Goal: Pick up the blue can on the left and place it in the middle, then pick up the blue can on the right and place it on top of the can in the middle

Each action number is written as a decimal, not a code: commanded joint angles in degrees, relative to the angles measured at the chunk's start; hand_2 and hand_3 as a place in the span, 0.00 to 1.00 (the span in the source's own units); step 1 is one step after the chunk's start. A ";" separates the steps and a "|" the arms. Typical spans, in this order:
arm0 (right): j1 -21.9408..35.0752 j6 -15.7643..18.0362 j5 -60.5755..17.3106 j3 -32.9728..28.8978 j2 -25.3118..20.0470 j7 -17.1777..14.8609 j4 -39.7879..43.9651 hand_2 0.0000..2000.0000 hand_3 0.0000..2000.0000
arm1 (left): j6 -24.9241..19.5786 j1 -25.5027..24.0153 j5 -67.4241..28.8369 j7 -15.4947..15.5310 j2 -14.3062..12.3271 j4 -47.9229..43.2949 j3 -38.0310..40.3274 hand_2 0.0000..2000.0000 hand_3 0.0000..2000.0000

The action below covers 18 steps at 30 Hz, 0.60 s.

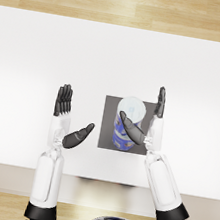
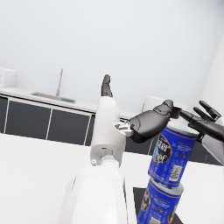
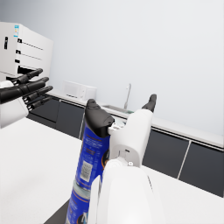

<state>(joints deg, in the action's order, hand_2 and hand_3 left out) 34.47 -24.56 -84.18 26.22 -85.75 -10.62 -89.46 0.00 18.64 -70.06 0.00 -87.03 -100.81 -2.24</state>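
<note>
On the white table a dark grey square mat carries two blue cylindrical metal cans, upper stacked on lower. My right hand flanks them, spread open; my left hand open, apart.

The lower can — cut off by the picture's edge — hides beneath the upper can from above.

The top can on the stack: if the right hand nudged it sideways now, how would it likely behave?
The top can would probably tip or slide off: it stands tall on the lower can. Its smooth metal likely gives little grip. If it fell, it would likely roll. The right hand looks open beside it.
</note>
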 commanded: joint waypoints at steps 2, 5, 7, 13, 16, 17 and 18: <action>1.05 -0.08 0.00 -3.04 -0.93 0.01 -3.76 0.00 0.00 | 0.00 0.26 0.00 0.00 -0.11 -0.17 -0.06 0.00 0.00; 1.35 -0.06 0.00 -5.92 -1.47 0.00 -6.47 0.00 0.00 | 0.00 0.68 0.00 0.00 -0.26 -0.33 0.02 0.00 0.00; 1.49 -0.05 0.01 -8.25 -1.73 0.01 -7.85 0.00 0.00 | 0.00 2.80 0.00 0.00 -0.47 -0.72 0.89 0.00 0.00; 1.69 7.11 0.02 -18.91 -2.24 1.58 -10.02 0.00 0.00 | 0.00 6.61 0.00 0.00 -0.39 -0.41 4.63 0.00 0.00; 1.74 18.13 0.04 -23.34 -2.19 6.85 -9.73 0.00 0.00 | 0.00 7.39 0.00 0.00 -0.28 0.53 6.07 0.00 0.00; 1.67 19.95 0.04 -24.43 -2.18 7.92 -9.45 0.00 0.00 | 0.00 7.47 0.01 0.00 -0.26 0.94 6.70 0.00 0.00; 1.29 21.26 0.05 -25.52 -2.15 8.68 -9.13 0.00 0.00 | 0.00 7.39 0.01 0.00 -0.26 1.38 7.12 0.00 0.00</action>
<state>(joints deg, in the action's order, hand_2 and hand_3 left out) 35.17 -2.36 -84.13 4.09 -87.89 -1.39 -98.88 0.00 24.92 -70.06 0.00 -87.43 -100.03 3.64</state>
